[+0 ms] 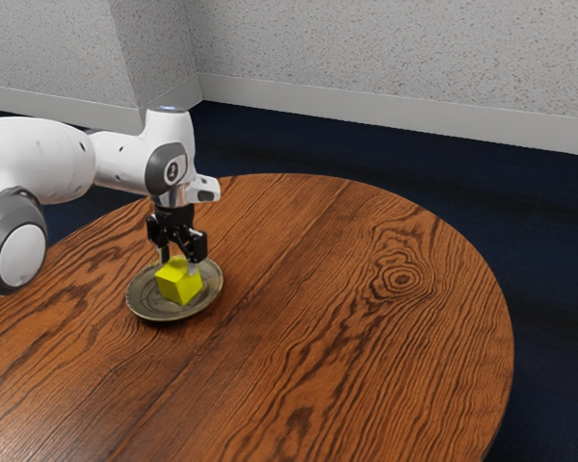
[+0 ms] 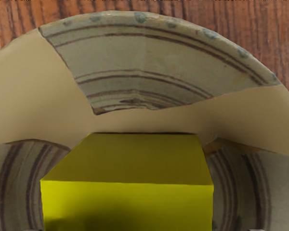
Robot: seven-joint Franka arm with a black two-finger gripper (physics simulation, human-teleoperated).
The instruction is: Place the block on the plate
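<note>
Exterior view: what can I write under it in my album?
Yellow block on the plate, gripper right at it.

One block [image 1: 179,286], one plate [image 1: 154,312] and one gripper [image 1: 179,268] are showing left of centre; one arm [image 1: 120,162] is entering at upper left, one table [image 1: 318,308] is spreading below.

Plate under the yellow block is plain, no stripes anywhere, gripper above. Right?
One thing's off: the plate isn't plain. The wrist view shows dark curved stripes on it. The rest holds: the yellow block is over the plate, with the gripper above.
</note>
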